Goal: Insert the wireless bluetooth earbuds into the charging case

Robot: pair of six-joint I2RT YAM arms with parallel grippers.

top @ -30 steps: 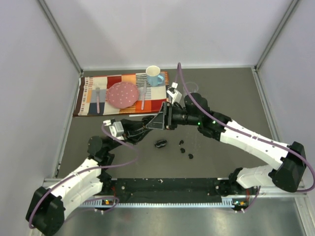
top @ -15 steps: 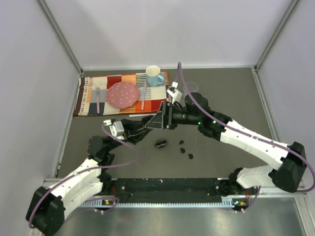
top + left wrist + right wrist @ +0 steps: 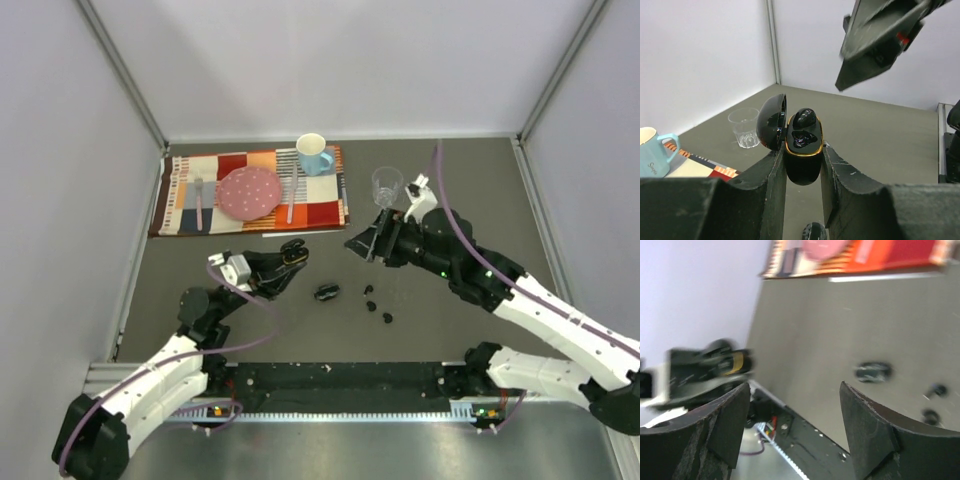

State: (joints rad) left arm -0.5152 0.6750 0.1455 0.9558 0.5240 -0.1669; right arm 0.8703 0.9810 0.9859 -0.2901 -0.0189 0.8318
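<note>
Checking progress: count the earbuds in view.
4 earbuds: one in the open case in the left hand; three loose on the table beside the other case. Its inside is hidden.

A glossy finish is seen on the black oval plastic charging case, edged by a thin gold metallic rim. The black fingers of the left gripper look matt and scuffed. The dark grey table appears matt, the small clear tumbler smooth glass.

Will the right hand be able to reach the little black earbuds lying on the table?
Probably yes. The right hand is open and empty, and the loose earbuds lie in the open close by, with nothing between them.
</note>
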